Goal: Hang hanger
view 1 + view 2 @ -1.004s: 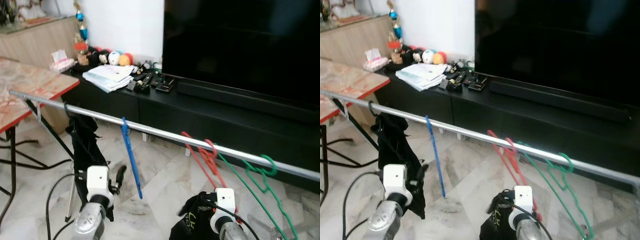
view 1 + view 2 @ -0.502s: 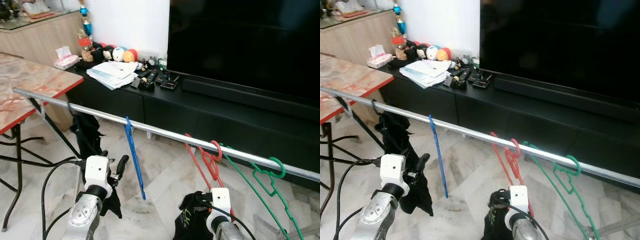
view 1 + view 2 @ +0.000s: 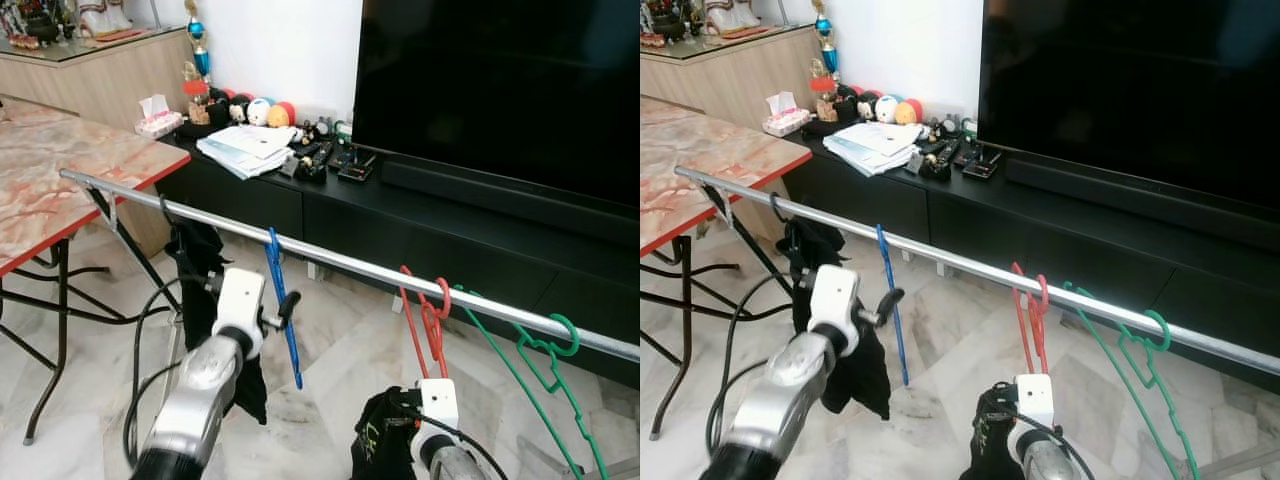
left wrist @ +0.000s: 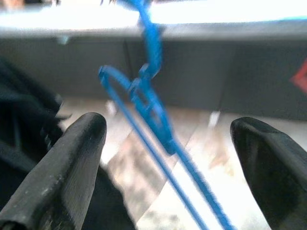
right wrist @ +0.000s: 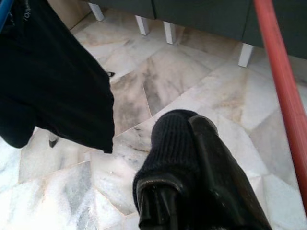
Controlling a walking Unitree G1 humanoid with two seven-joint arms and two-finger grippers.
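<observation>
A silver rail (image 3: 340,262) runs across in front of me. On it hang a blue hanger (image 3: 283,310), a red hanger (image 3: 425,320), a green hanger (image 3: 535,365) and a black garment (image 3: 200,265). My left gripper (image 4: 168,148) is raised to the blue hanger and stands open, with the hanger's neck (image 4: 153,105) between its fingers and untouched. My right gripper (image 5: 187,134) is well above the floor, by the lower part of the red hanger, shut on a black cloth (image 3: 378,445) with pale lettering.
A large dark TV (image 3: 500,90) stands on a long black console (image 3: 420,225) behind the rail. A marble-topped table (image 3: 60,170) with a red edge is at the left. Black cables (image 3: 140,330) hang from my arms above the marble floor. Papers and small toys lie on the console's left end.
My left arm has risen a little beside the blue hanger on the rail. The camera has shifted slightly. The right arm stays below the rail.
</observation>
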